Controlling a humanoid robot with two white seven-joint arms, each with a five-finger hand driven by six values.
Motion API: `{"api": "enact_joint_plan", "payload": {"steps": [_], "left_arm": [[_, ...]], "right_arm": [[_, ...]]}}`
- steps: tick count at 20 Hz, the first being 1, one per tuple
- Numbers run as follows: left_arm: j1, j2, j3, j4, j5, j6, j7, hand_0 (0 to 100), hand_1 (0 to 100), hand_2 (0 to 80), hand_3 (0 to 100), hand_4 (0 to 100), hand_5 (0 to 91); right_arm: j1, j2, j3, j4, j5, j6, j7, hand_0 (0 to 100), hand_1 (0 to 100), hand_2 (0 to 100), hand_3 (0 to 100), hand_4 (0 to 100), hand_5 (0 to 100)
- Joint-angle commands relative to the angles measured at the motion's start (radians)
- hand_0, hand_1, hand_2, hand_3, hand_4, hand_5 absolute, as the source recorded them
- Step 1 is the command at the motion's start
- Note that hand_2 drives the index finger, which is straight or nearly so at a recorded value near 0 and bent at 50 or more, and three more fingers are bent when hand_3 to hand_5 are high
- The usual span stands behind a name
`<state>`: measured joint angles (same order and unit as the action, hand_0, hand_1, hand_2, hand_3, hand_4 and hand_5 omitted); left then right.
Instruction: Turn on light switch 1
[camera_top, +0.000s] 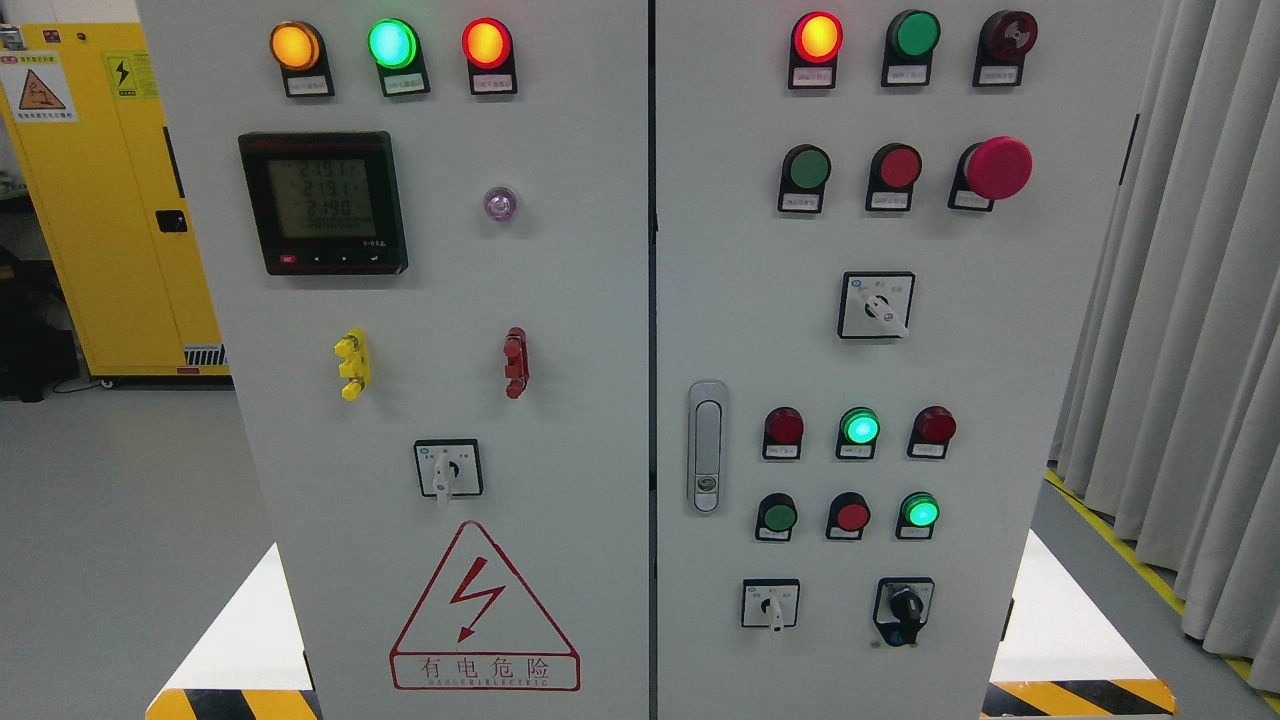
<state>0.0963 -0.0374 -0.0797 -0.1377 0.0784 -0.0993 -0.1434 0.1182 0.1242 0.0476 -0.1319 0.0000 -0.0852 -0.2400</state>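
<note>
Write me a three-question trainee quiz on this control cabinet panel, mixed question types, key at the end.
1. True or false: all three lamps in the top row of the left door are lit.
2. Multiple choice: where does the big red mushroom button sit? A) lower left door B) upper right door C) beside the door handle
3. Fill in: the digital meter shows three rows of readings on the ___ door.

Key
1. True: amber lamp, green lamp and red lamp all glow.
2. B, on the right door, well above the door handle.
3. Left.

Neither robot hand is in view.
</note>
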Motion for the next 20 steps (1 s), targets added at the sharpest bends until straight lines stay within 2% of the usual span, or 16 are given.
{"api": "enact_joint_plan", "payload": {"steps": [1,8,11,14,17,20], "left_arm": [[-0.001,0.004,0.001,0.000,0.000,0.000,0.007,2,11,0.0,0,0,0.0],[0.000,0.002,0.003,-0.014,0.004,-0.003,0.018,2,11,0.0,0,0,0.0],[0.013,0.002,0.008,-0.063,0.007,-0.056,0.077,2,11,0.0,0,0,0.0],[0.086,0.013,0.017,-0.237,0.011,-0.059,0.102,1,13,0.0,0,0,0.0],[0.154,0.039,0.066,-0.465,0.007,-0.060,0.139,1,14,0.0,0,0,0.0],[0.245,0.044,0.119,-0.754,0.000,-0.065,0.149,4,16,0.0,4,12,0.0]], "right_arm": [[0.000,0.000,0.000,0.000,-0.029,0.001,0.001,0,50,4,0,0,0],[0.000,0.000,0.000,0.000,-0.029,0.001,0.001,0,50,4,0,0,0],[0.000,0.000,0.000,0.000,-0.029,0.001,0.001,0,50,4,0,0,0],[0.000,0.000,0.000,0.000,-0.029,0.001,0.001,0,50,4,0,0,0],[0.000,0.000,0.000,0.000,-0.029,0.001,0.001,0,50,4,0,0,0],[0.000,0.000,0.000,0.000,-0.029,0.001,-0.001,0,50,4,0,0,0]]}}
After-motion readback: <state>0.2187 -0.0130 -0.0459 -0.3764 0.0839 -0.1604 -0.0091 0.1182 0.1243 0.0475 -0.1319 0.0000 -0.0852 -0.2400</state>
